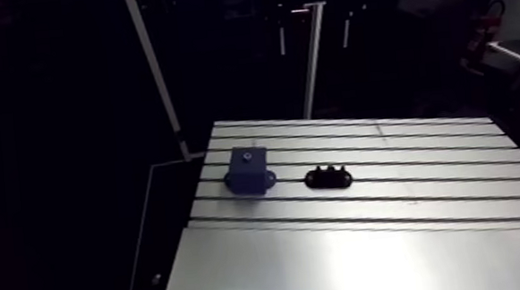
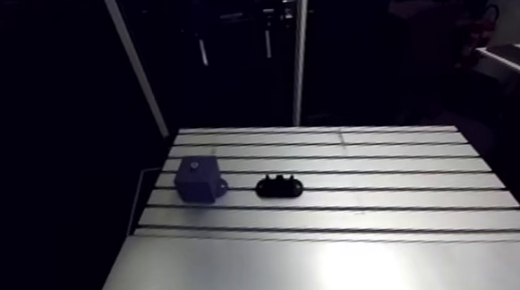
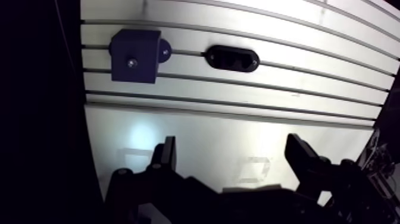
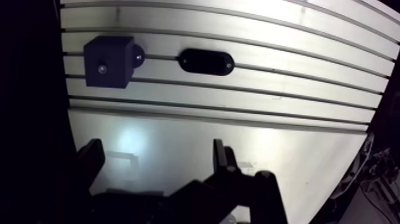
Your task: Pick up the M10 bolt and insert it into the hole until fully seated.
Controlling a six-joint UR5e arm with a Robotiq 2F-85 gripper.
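While the fingers (image 3: 168, 158) stand released and wide apart with nothing between them, they hang over the smooth plate at the near part of the desk (image 3: 238, 106), well short of both parts. Nothing is gripped.

Ahead of the fingers, roughly in line with the gap between them, a black holder (image 3: 233, 58) lies on the slotted part of the desk. In the arm view it carries three dark bumps (image 1: 326, 170) along its top. Those are probably bolt heads, and the M10 bolt is likely one of them, but I cannot tell which. Also ahead, and off beyond one finger, sits a blue block (image 3: 135, 55), just beside the holder but not touching it. A small round mark (image 3: 132, 61) shows on its upper face, probably the hole.

My judgement is that the task has hardly begun: the approach and the pick are both not yet done.

Risks from here:
- The bumps stand close together, so wide fingers could catch a neighbour or close on the wrong one.
- The holder looks screwed down, so it would hardly give way to an off-centre descent.
- The parts are dark and dimly lit, which makes it hard to judge height.
- A bolt gripped tilted would jam at the rim of the hole and could shove the block.
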